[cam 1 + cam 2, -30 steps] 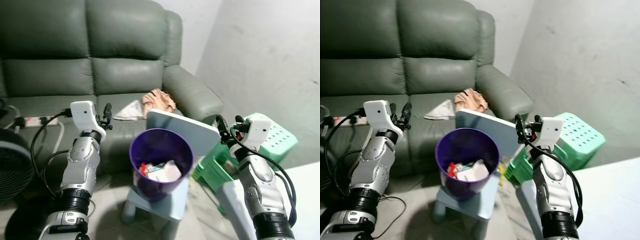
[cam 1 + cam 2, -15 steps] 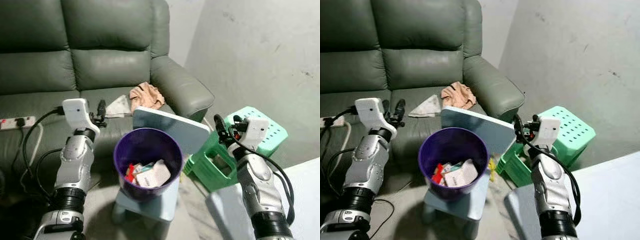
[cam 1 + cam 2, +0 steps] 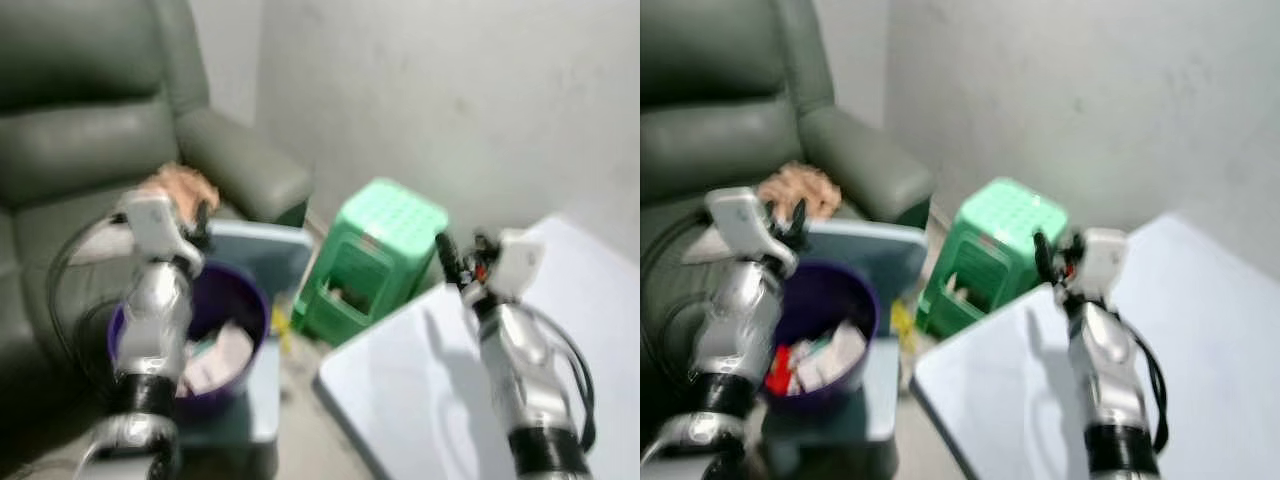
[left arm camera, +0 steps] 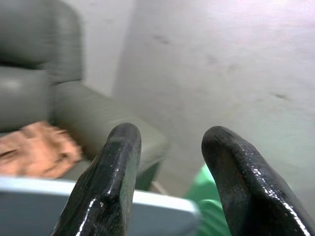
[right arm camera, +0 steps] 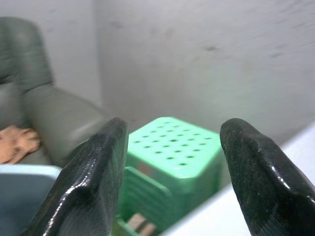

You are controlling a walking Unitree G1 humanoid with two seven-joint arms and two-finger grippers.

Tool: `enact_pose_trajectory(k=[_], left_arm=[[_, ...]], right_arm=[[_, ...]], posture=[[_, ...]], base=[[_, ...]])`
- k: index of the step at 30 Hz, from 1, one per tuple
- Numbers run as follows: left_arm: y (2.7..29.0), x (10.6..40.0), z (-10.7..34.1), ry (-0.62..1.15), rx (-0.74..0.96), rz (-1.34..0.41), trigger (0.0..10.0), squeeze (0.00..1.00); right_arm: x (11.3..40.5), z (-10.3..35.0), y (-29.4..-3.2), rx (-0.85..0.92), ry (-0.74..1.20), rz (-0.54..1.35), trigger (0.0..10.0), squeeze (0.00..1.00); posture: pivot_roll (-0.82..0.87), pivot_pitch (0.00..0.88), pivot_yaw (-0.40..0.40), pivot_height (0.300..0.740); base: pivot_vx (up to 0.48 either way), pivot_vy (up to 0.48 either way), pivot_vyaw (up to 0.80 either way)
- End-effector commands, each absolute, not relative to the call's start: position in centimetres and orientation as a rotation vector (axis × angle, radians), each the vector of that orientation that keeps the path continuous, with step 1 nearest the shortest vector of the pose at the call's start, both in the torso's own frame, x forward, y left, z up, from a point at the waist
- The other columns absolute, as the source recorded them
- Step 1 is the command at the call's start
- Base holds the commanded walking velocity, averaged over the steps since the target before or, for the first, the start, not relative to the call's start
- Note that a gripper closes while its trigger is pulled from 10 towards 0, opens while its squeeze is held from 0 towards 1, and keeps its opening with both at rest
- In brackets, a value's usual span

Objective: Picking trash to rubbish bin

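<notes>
**Swinging right, away from the bin, both hands empty**

My view has swept right over the last second and is blurred with the turn. The purple rubbish bin (image 3: 190, 335), which sat at bottom centre, is now at the lower left of the head views, and a pale table top (image 3: 440, 400) has come into the lower right. I judge I am turning off to look for more trash, since the bin already holds some scraps (image 3: 820, 360).

Nearest, my left gripper (image 4: 167, 162) has its fingers spread apart with nothing between them; it hangs above the bin at the left of the frame. My right gripper (image 5: 174, 172) is parted wider, also empty, raised at centre right above the table's edge.

Beyond, a green stool (image 3: 375, 255) stands in mid-frame. Farther off, an orange cloth (image 3: 795, 185) lies on the grey sofa (image 3: 90, 130) at upper left.
</notes>
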State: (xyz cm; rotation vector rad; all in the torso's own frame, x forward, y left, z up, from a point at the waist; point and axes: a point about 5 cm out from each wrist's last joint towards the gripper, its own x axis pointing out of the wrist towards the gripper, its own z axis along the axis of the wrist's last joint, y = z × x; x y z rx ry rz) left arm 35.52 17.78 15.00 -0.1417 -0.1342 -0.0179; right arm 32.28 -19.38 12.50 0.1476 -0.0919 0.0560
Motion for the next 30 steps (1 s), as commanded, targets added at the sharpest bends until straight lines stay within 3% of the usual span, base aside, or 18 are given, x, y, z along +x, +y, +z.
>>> enact_pose_trajectory(k=[1, 4, 20, 30], left_arm=[[18.26, 35.53, 15.13, -0.136, -0.134, 0.001, 10.0, 0.00], [18.21, 35.52, 15.13, -0.137, -0.137, 0.000, 10.0, 0.00], [18.19, 35.62, 14.83, -0.120, -0.169, 0.005, 10.0, 0.00], [18.04, 35.68, 14.75, -0.111, -0.168, 0.003, 10.0, 0.00]], right_arm=[[32.29, 12.73, -19.77, 0.145, -0.097, 0.040, 10.0, 0.00], [32.24, 12.74, -19.83, 0.142, -0.097, 0.037, 10.0, 0.00], [31.92, 12.90, -20.28, 0.128, -0.113, 0.033, 10.0, 0.00], [31.74, 12.80, -20.35, 0.132, -0.106, 0.035, 10.0, 0.00]], posture=[[0.03, 0.000, -0.146, 0.740], [0.03, 0.000, -0.148, 0.740], [0.02, 0.000, -0.152, 0.740], [0.01, 0.000, -0.155, 0.740]], base=[[0.000, 0.000, -0.77], [0.000, 0.000, -0.77], [0.000, 0.000, 0.00], [0.000, 0.454, 0.00]])
